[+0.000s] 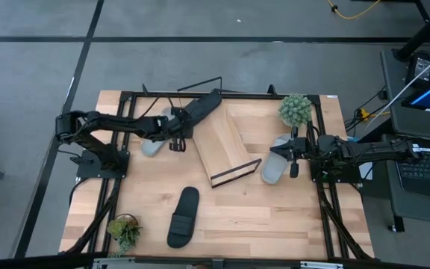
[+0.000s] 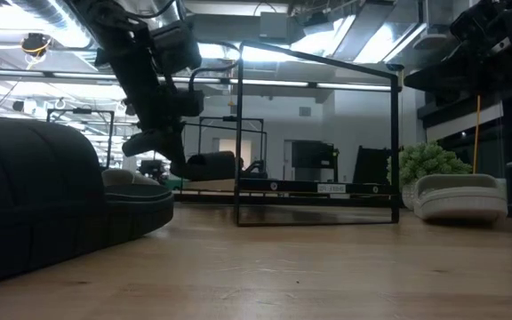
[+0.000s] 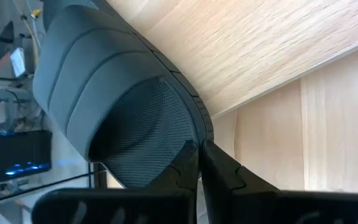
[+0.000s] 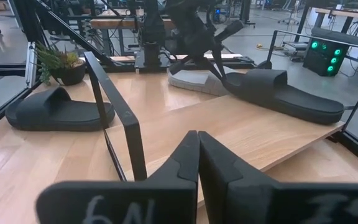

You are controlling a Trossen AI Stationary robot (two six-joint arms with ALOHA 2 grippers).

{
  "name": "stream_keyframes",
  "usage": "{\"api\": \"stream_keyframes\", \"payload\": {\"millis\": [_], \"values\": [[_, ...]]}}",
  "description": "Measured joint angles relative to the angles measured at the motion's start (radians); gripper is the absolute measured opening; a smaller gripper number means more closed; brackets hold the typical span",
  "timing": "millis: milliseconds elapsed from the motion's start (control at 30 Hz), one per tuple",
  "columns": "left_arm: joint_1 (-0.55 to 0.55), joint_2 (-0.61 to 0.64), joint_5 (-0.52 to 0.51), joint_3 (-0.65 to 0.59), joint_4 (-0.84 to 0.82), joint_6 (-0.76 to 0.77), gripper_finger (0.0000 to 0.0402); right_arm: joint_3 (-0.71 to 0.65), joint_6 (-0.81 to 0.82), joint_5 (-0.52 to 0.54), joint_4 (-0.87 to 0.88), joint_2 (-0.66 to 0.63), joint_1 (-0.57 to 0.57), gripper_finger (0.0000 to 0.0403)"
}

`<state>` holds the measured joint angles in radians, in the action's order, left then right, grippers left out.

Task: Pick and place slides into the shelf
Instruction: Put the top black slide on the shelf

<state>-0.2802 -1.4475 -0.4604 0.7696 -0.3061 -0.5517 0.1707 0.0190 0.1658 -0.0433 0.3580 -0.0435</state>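
A black slide (image 1: pixel 200 110) lies along the far-left edge of the slanted wooden shelf (image 1: pixel 230 149). My left gripper (image 1: pixel 178 131) is shut on its near-left end. A grey slide (image 1: pixel 154 143) lies on the table under my left arm. A second black slide (image 1: pixel 184 217) lies on the table in front of the shelf. A second grey slide (image 1: pixel 276 161) lies at the shelf's right, beside my right gripper (image 1: pixel 290 153). My right gripper also shows in the right wrist view (image 4: pixel 197 146), shut and empty. My left gripper pinches the black slide's sole rim (image 3: pixel 194 134) between its two fingers, at the end nearest the table's left. The fingers come from the table's left. The rest of the slide (image 4: pixel 284 93) lies on the shelf board.
A potted plant (image 1: pixel 295 110) stands at the far right by the shelf, another potted plant (image 1: pixel 124 230) at the near left corner. A black wire frame (image 4: pixel 120 118) rises around the shelf. A black rail (image 1: pixel 200 96) borders the tabletop.
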Motion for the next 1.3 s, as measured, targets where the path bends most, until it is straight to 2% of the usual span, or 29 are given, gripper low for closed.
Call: {"api": "stream_keyframes", "payload": {"millis": [200,367,533,900,1300], "values": [[0.031,0.008,-0.018,0.0,0.031,-0.045,0.0,0.0,0.001,0.0,-0.001,0.0,0.0,0.0007],[0.032,0.008,0.014,0.0,0.078,-0.136,0.0,0.0,0.002,0.001,-0.012,0.0,0.0,0.0007],[-0.014,0.008,0.015,0.0,0.085,-0.198,0.0,0.0,0.002,0.001,-0.018,0.0,0.0,0.0007],[-0.113,0.008,0.109,0.0,0.074,-0.282,0.0,0.0,0.002,0.001,-0.02,0.0,0.0,0.0007],[-0.182,0.008,0.119,0.0,0.063,-0.317,0.0,0.0,0.004,0.001,-0.02,0.0,0.0,0.0007]]}}
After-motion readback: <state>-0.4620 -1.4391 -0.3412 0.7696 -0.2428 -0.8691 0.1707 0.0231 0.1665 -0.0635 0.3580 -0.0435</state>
